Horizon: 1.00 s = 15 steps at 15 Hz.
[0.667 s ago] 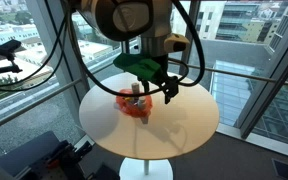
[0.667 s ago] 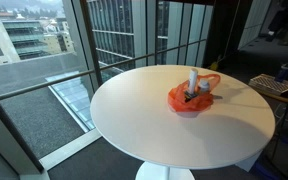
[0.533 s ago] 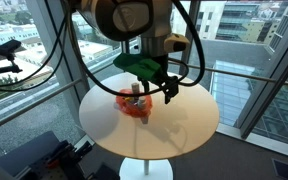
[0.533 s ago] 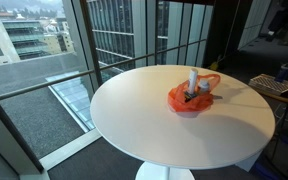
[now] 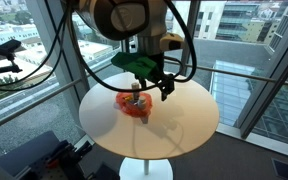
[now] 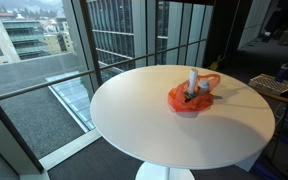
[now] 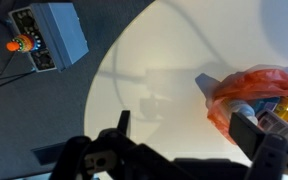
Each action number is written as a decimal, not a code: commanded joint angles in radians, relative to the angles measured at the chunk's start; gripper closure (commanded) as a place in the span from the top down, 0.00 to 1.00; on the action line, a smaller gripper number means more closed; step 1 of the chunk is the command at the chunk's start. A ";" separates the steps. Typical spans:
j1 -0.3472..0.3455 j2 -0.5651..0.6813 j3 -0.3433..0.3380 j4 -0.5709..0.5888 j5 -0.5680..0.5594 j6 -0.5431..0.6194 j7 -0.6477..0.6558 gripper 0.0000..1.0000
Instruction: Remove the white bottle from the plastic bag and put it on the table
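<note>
An orange plastic bag lies on the round white table, and shows in both exterior views. The white bottle stands upright in the bag, its top poking out. My gripper hangs open and empty well above the table, beside the bag. In the wrist view the open fingers frame bare table, with the bag by the right finger. A pale item and a yellow one show inside the bag. The arm does not show in the exterior view facing the dark room.
Tall glass walls surround the table. A grey box with an orange toy sits on the floor below the table edge. A chair stands behind the table.
My gripper has shifted slightly sideways toward the bag. The bag and the bottle have not moved.
</note>
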 commanded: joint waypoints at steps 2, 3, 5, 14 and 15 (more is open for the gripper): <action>0.022 0.020 0.054 0.002 0.038 0.044 0.063 1.00; 0.029 0.031 0.065 0.008 0.049 0.048 0.084 1.00; 0.041 0.058 0.089 0.020 0.065 0.061 0.140 1.00; 0.049 0.189 0.144 0.073 0.004 0.114 0.462 1.00; 0.050 0.194 0.143 0.074 -0.008 0.120 0.478 1.00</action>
